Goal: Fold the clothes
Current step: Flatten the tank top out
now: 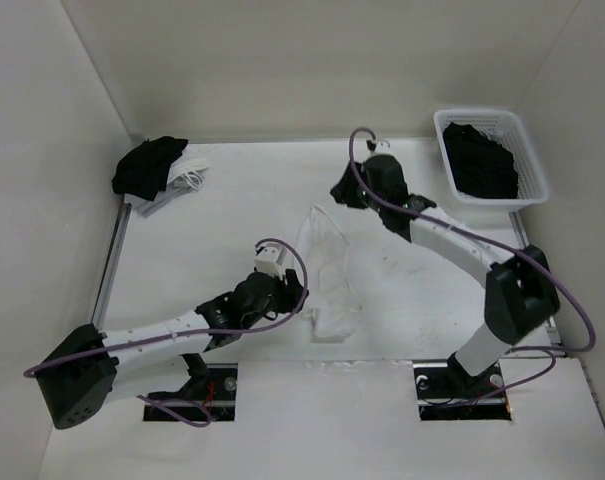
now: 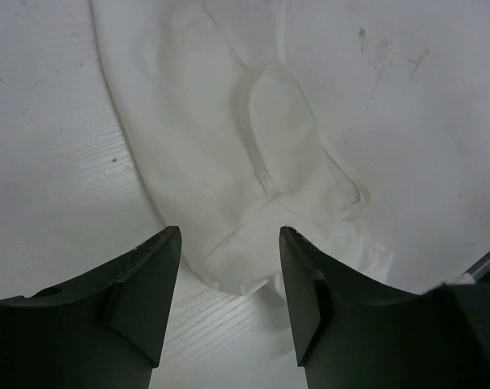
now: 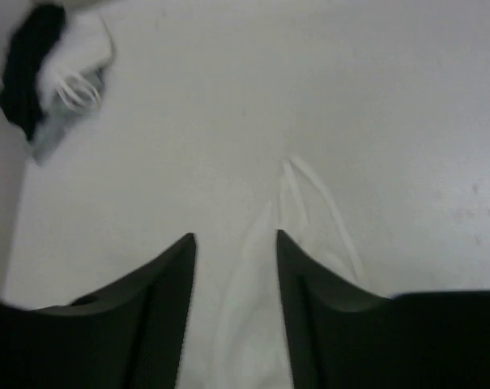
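Hovering empty, jaws apart: left gripper (image 2: 230,235) and right gripper (image 3: 236,237) over the white camisole (image 1: 327,275) lying mid-table. Thin fabric or a strap (image 3: 309,190) could snag a finger and drag the fold open, imo.

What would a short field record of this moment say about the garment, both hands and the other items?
garment: white camisole, lying rumpled on the table between the two hands
straps: thin straps lying flat past the right hand's fingers
left hand: open, over the camisole's near end, gripping nothing
right hand: open, at the camisole's far end
basket: white, far right corner, black clothes inside
far left corner: black bundle with a white-grey strappy piece
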Tool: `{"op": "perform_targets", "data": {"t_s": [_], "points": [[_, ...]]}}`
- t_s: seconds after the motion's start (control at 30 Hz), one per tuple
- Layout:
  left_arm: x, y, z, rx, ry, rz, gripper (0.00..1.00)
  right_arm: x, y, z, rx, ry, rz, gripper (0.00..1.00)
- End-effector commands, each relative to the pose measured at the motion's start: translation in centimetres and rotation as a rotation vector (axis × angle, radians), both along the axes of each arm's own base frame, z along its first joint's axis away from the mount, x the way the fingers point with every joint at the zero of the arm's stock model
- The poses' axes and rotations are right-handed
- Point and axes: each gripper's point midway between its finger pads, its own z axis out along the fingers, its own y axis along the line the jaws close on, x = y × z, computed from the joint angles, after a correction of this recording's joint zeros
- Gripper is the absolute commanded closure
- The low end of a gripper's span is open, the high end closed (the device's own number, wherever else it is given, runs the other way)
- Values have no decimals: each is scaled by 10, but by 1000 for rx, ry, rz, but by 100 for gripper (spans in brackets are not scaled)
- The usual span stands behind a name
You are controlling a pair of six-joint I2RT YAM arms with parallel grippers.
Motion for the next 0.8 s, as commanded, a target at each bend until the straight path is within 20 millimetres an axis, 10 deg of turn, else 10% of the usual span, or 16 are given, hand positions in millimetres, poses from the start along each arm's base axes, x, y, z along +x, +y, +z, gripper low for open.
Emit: {"op": "perform_targets", "data": {"t_s": [0.0, 0.13, 0.33, 0.77], "points": [[12, -27, 29, -18, -121, -35, 50, -64, -2, -30, -28, 16, 53, 64], [10, -59, 29, 83, -190, -133, 51, -115, -24, -68, -3, 78, 25, 85], [9, -103, 19, 173, -211, -224, 52, -154, -48, -115, 24, 152, -14, 50], [-23, -155, -11, 339, -293, -450, 66, -112, -86, -119, 116, 137, -146, 48]]}}
